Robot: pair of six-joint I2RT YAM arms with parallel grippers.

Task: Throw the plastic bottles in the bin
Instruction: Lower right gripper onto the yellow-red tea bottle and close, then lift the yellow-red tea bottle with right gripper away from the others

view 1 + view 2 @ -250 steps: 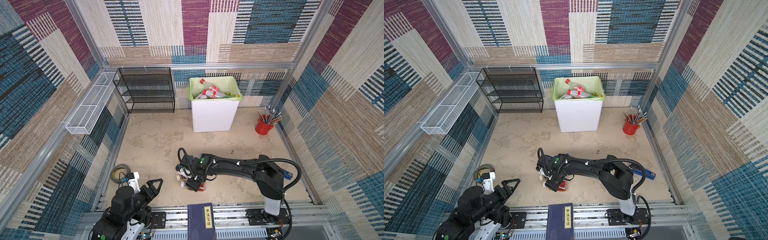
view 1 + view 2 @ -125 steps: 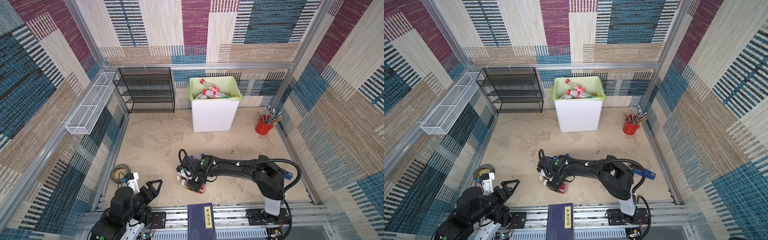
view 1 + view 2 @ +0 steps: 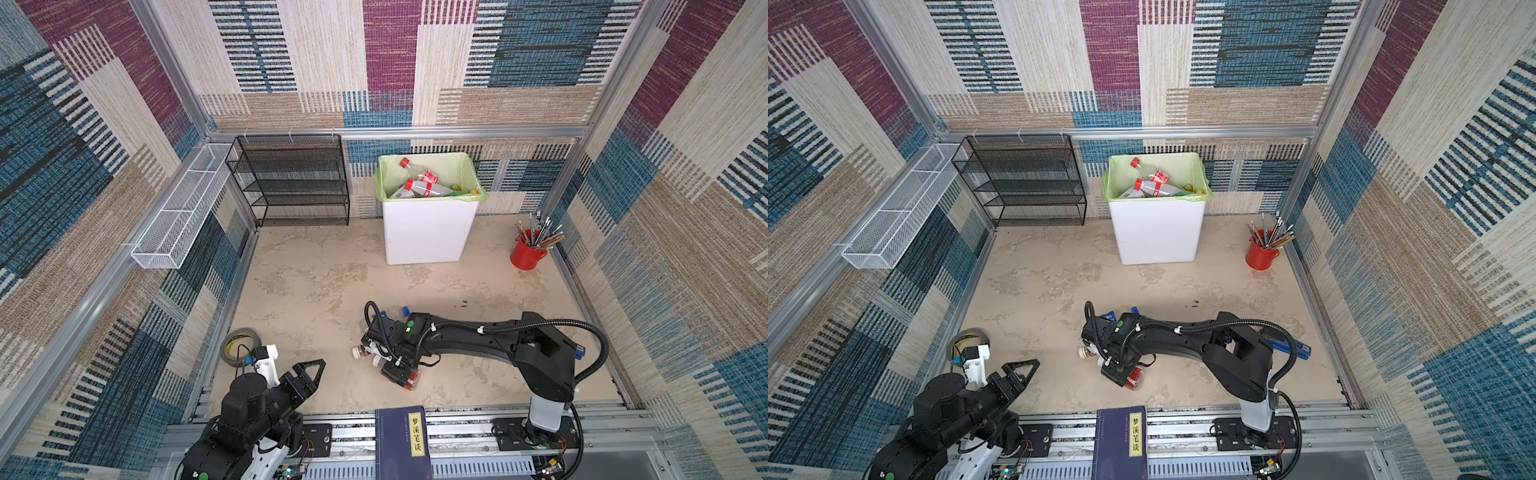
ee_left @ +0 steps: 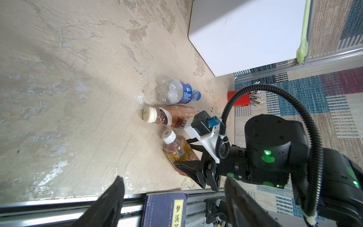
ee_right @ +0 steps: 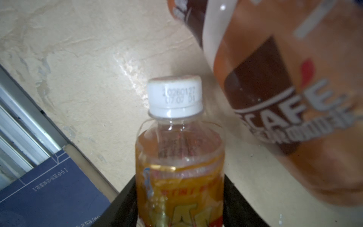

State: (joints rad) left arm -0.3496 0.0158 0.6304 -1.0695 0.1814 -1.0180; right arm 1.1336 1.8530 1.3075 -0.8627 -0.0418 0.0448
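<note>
1. The right gripper (image 4: 181, 152) has its jaws clenched on the amber bottle (image 5: 179, 171), pressing it from both sides at the label.
2. That bottle is clear plastic, amber in the body. It has a white cap (image 5: 174, 98) stamped with a date code and a yellow-and-red label. It lies on its side near the front of the bench (image 3: 311, 291).
3. Just beside it lies a brown coffee bottle (image 4: 172, 118) with a cream cap and "CAFE" printed on its wrap. Past that lies a crumpled clear bottle (image 4: 176, 93) with a blue label and blue cap.
4. The left gripper (image 3: 308, 372) hangs over the front left corner of the bench, with its jaws released and nothing between them.
5. The bin (image 3: 428, 237) is white with a light green bag folded over its rim. It stands at the back of the bench, well apart from both grippers. Red-capped bottles (image 3: 419, 187) with red labels lie inside it.
</note>
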